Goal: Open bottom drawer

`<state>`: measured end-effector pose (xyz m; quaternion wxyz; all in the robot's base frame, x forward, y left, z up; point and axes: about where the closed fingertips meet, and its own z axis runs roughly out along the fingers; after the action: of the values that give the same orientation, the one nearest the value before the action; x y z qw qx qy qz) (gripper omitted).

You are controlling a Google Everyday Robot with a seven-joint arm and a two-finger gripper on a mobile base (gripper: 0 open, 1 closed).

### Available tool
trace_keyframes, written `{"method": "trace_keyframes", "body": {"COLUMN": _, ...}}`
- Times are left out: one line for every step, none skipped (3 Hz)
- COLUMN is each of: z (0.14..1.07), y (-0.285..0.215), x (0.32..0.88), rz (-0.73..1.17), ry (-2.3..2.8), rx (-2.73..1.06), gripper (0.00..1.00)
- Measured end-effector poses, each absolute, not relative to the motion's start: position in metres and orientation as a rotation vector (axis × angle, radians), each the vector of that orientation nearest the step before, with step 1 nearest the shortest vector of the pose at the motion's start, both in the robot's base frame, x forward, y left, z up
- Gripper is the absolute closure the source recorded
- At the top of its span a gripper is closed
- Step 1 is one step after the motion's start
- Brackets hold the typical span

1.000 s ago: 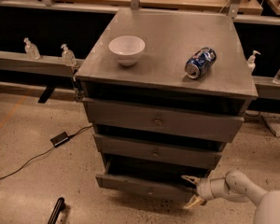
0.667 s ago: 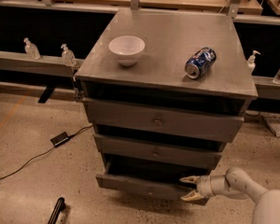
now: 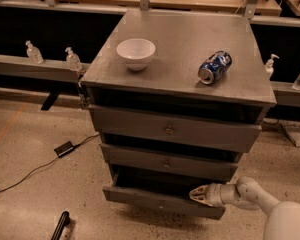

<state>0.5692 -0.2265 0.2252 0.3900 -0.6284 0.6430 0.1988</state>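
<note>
The grey cabinet has three drawers. The bottom drawer is pulled out a little, with a dark gap above its flat grey front and a small round knob at its centre. My gripper comes in from the lower right on a white arm. Its tip rests at the top edge of the bottom drawer's front, right of the knob. The middle drawer and the top drawer sit above it.
A white bowl and a blue can lying on its side sit on the cabinet top. A black cable and power brick lie on the floor at left. Small bottles stand on the ledge behind. A dark object lies at bottom left.
My gripper has moved a little left along the bottom drawer's front edge, and its tip looks narrower than before. The drawer has hardly moved.
</note>
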Motion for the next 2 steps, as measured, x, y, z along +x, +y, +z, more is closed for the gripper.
{"method": "trace_keyframes", "body": {"z": 0.208, "y": -0.231, "x": 0.579, "rz": 0.389, "ry": 1.673, "rx": -1.573, "gripper": 1.00}}
{"method": "trace_keyframes", "body": {"z": 0.187, "y": -0.233, "x": 0.577, "rz": 0.333, "ry": 1.732, "rx": -1.601, "gripper": 1.00}}
